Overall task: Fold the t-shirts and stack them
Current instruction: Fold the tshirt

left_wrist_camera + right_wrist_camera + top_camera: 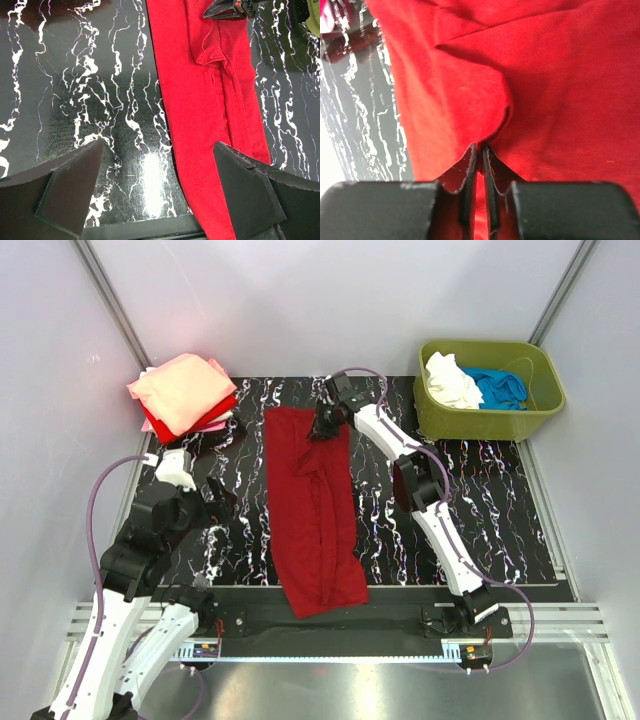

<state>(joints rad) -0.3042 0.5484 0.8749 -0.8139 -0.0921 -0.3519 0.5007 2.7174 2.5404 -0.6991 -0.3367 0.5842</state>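
Right hand (481, 148), upper centre, pinches just a thin pleat of the red tee (315, 510); lifting could slip it free. Left hand (157, 150) gapes wide.

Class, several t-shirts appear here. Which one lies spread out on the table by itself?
The dark red t-shirt, a long strip mid-table. The others sit folded in the stack far left or bundled in the green tub.

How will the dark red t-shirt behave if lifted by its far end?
Probably floppy: the dark red t-shirt puckers where the right fingers pinch it. Likely light, being thin cloth. Its loose folded layers may slide apart.
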